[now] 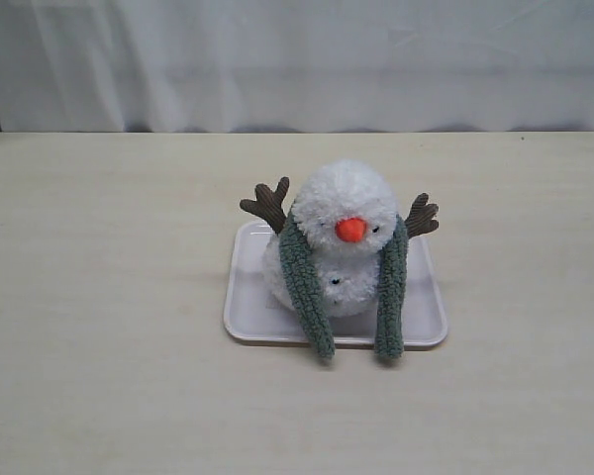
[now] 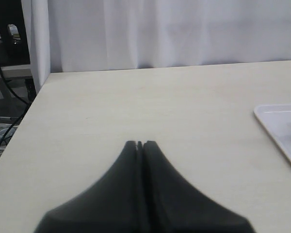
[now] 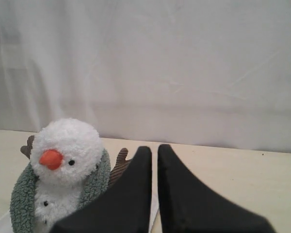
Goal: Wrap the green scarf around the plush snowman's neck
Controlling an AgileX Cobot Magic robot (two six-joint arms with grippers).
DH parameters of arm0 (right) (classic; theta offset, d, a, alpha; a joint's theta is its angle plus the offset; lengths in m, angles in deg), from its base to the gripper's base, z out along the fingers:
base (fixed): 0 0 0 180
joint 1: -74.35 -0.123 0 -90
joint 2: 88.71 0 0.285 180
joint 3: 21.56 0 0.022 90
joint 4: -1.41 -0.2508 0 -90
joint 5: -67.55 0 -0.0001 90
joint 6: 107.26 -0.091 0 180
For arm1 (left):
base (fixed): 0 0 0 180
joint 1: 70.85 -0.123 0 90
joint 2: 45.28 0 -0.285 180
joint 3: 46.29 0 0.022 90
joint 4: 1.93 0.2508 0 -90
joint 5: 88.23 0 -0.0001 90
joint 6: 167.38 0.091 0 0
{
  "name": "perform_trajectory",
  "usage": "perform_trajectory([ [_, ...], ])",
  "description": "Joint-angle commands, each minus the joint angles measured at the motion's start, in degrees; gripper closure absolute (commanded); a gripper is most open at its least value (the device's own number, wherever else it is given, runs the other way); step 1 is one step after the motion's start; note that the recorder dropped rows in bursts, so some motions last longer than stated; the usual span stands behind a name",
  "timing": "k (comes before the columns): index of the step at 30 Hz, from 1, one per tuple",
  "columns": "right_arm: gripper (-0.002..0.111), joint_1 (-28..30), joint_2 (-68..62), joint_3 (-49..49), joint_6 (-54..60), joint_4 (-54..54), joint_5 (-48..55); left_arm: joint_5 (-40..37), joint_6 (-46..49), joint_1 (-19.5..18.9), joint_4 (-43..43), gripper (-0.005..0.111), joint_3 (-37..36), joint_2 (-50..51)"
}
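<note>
The plush snowman (image 1: 345, 203) sits on a white tray (image 1: 243, 297) in the middle of the table, its head tipped forward. The green scarf (image 1: 307, 282) lies over the neck from behind. Both scarf ends hang down the front, left and right of the body, reaching the tray's front edge. The neck crease itself is hidden by head and scarf. Neither gripper shows in the exterior view. My left gripper (image 2: 140, 143) is shut and empty over bare table. My right gripper (image 3: 154, 148) stands beside the snowman (image 3: 68, 145) and scarf (image 3: 94, 182), fingers nearly together, holding nothing.
A white curtain hangs behind the table. The tray's corner (image 2: 281, 121) shows in the left wrist view. The table's side edge and cables (image 2: 9, 97) lie beyond it. A brown twig arm (image 3: 120, 162) pokes out by my right fingers.
</note>
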Motion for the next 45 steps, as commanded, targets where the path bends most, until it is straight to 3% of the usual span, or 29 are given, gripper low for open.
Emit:
perform_trajectory([
  [1, 0.104, 0.35, 0.10, 0.12, -6.38, 6.13, 1.11, 0.45, -0.15, 0.08, -0.06, 0.107, -0.19, -0.15],
  [18, 0.104, 0.35, 1.09, 0.12, -7.01, 6.70, 2.35, 0.45, -0.15, 0.08, -0.06, 0.107, -0.19, -0.15],
  [34, 0.104, 12.36, 4.36, 0.12, -7.27, 3.73, 8.32, 0.45, -0.15, 0.08, -0.06, 0.107, -0.19, -0.15],
  [45, 0.104, 12.47, 4.36, 0.12, -2.31, 6.19, 8.45, 0.45, -0.15, 0.08, -0.06, 0.107, -0.19, -0.15],
])
